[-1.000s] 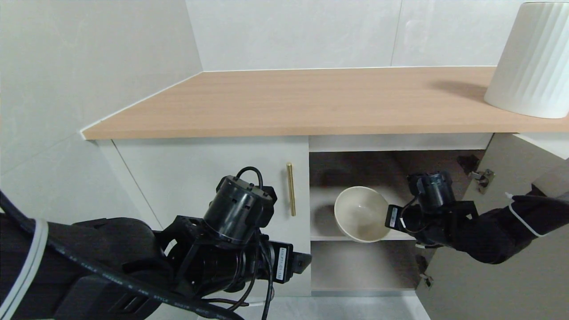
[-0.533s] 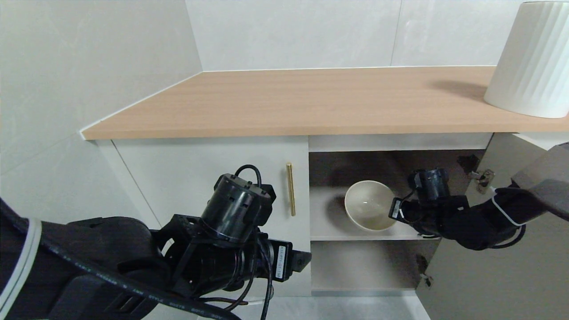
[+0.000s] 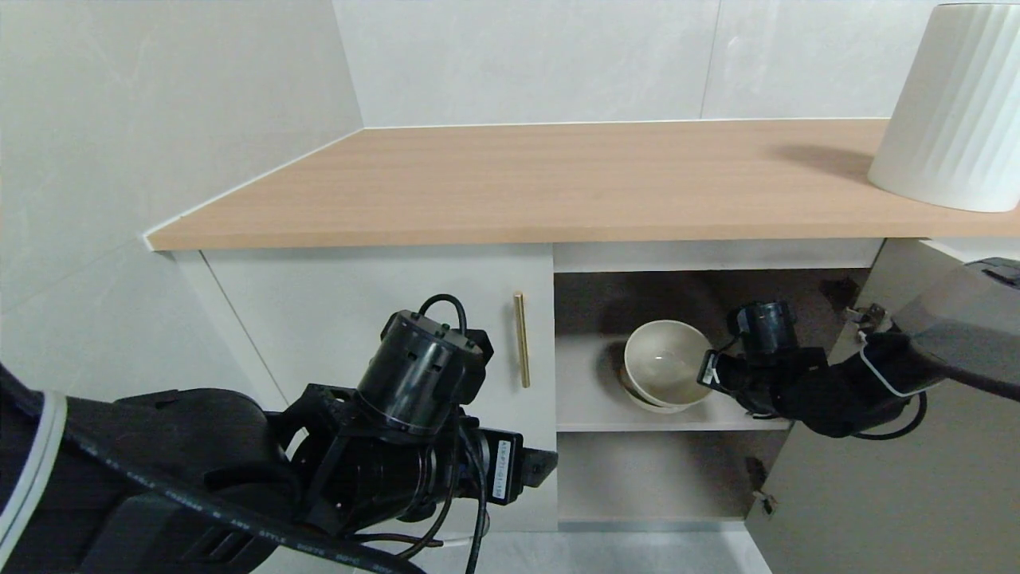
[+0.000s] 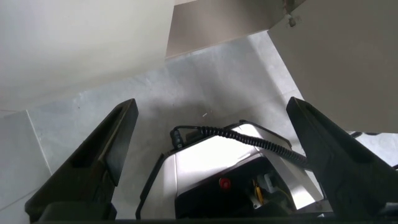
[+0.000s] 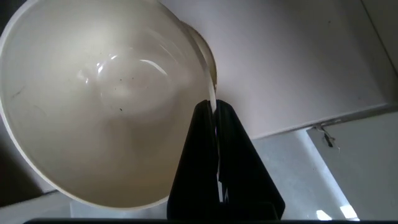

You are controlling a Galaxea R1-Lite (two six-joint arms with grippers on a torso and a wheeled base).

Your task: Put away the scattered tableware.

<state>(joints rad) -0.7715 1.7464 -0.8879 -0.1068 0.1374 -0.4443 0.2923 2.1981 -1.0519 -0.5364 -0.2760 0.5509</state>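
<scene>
A cream bowl (image 3: 665, 360) hangs tilted over the upper shelf (image 3: 582, 399) inside the open cabinet. My right gripper (image 3: 706, 375) is shut on the bowl's rim from the right. In the right wrist view the two dark fingers (image 5: 231, 163) pinch the rim of the bowl (image 5: 106, 106). A second pale rim (image 3: 640, 396) shows just under the held bowl; I cannot tell whether the two touch. My left gripper (image 3: 543, 469) hangs low in front of the closed left door, and in its wrist view it (image 4: 211, 162) is open above the floor with nothing between its fingers.
A wooden countertop (image 3: 542, 179) tops the cabinet, with a white ribbed vessel (image 3: 952, 108) at its right end. The left door (image 3: 358, 295) is closed, with a gold handle (image 3: 520, 339). The right door (image 3: 884, 478) stands open. A lower shelf (image 3: 645, 474) lies below.
My right gripper has carried the bowl deeper into the cabinet, onto the upper shelf and over the second rim. The left arm has barely moved.
</scene>
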